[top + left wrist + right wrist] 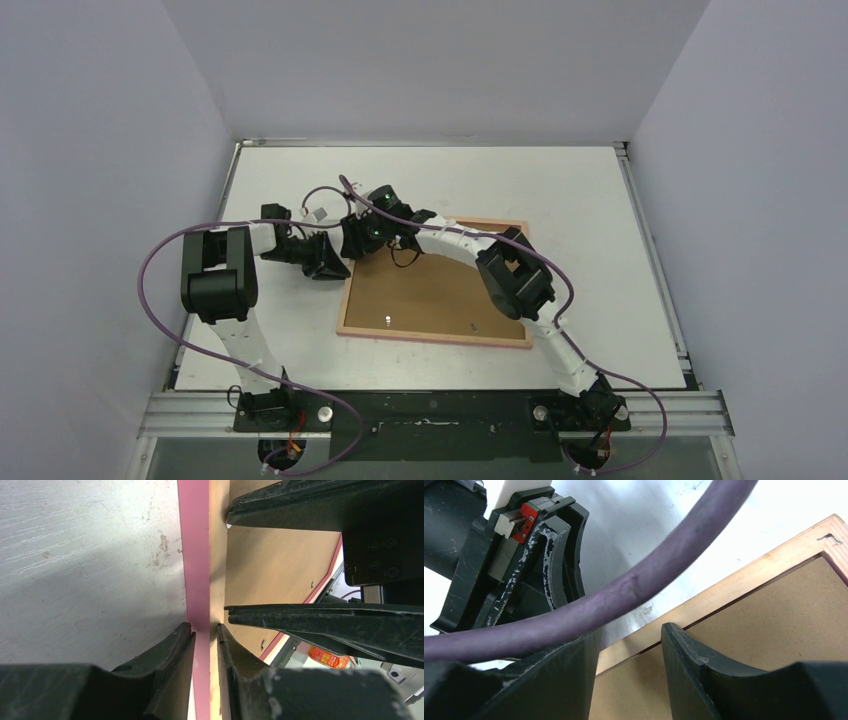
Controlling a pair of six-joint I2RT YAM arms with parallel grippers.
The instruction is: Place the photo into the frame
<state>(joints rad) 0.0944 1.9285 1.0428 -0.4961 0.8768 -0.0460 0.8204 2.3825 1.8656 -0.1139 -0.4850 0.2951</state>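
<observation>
frame [430, 337] lies back up on the table [600, 200], brown backing panel [430, 290] showing | left gripper [204, 627] at the middle of the frame's left side, pinched tight on the pink rail, one finger each side | right gripper [629, 636] right beside it on that same side, jaws parted astride the rail, gripping nothing | purple cable [649, 575] arcs above that side

Left hand [205, 630] pinches the frame [194, 550] (pink edge).
</observation>
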